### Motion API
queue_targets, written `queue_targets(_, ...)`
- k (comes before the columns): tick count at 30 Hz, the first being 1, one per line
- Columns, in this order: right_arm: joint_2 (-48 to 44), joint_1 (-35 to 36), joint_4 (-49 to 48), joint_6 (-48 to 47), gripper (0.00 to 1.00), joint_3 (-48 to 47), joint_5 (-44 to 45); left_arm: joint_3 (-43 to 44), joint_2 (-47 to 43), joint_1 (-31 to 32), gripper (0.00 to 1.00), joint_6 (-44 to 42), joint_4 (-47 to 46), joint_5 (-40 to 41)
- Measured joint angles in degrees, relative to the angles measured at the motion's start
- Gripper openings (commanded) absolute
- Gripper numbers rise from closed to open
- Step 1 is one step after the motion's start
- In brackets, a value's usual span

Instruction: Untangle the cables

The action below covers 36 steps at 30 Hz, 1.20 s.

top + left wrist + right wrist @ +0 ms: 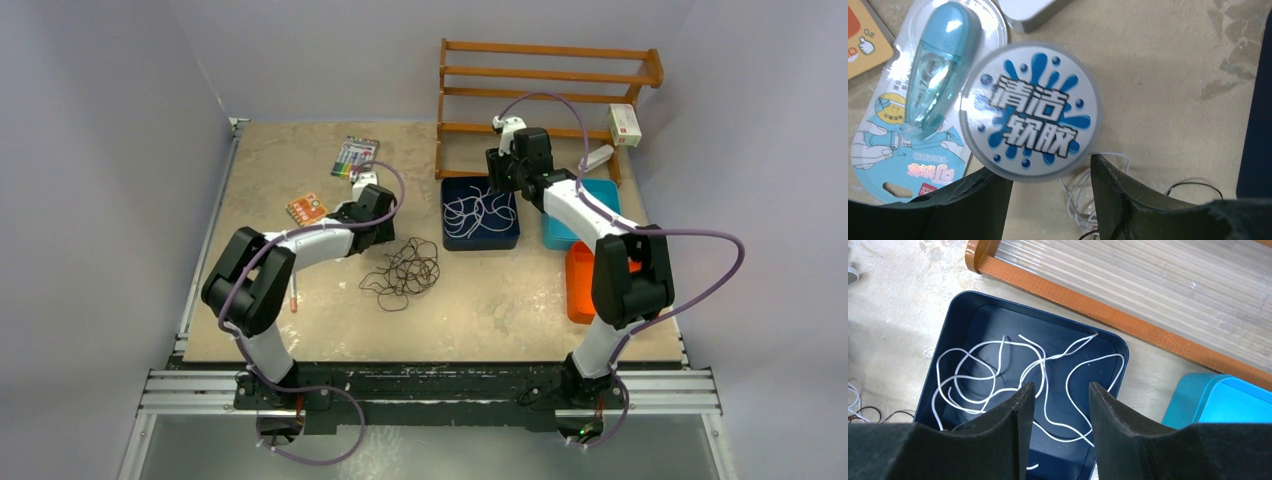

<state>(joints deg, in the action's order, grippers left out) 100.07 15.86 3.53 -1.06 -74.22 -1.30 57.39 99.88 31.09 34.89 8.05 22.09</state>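
A tangle of dark brown-black cables [402, 270] lies on the table's middle. Several white cables [478, 214] lie in loose loops in a navy tray [503, 240]. My left gripper [370, 225] hovers just left of the dark tangle, open and empty. In the left wrist view its jaws [1048, 167] stand apart over a few white cable loops [1082, 192], with a dark cable [1193, 185] to the right. My right gripper [500, 175] is over the tray's far side. In the right wrist view it [1061, 387] is open and empty above the white cables [998, 365] in the tray [973, 305].
Under the left gripper lie a round printed disc [1030, 110], a correction-tape pack [923, 100] and an orange card [307, 208]. A marker pack [355, 157] lies farther back. A wooden rack [545, 90], a teal tray [603, 192], an orange tray [580, 285] and a white box [625, 125] stand at right.
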Motion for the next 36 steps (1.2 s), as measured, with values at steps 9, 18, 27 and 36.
queue_targets(9,0.00,0.00,-0.02,0.02,0.46,0.04,-1.36,-0.15,1.20,-1.09,0.47,-1.22,-4.39,-1.84)
queue_targets(18,0.00,0.00,-0.02,0.04,0.46,0.04,-1.77,-0.98,3.50,-1.07,0.31,-1.53,-7.54,-3.04)
queue_targets(27,0.00,0.00,0.00,0.04,0.46,0.04,-2.51,-1.64,3.89,-1.07,0.00,-1.57,-9.86,-3.04)
queue_targets(36,-4.96,0.87,-4.04,0.31,0.50,3.65,-5.77,-5.14,-5.64,-1.01,0.00,-1.75,-9.16,-4.02)
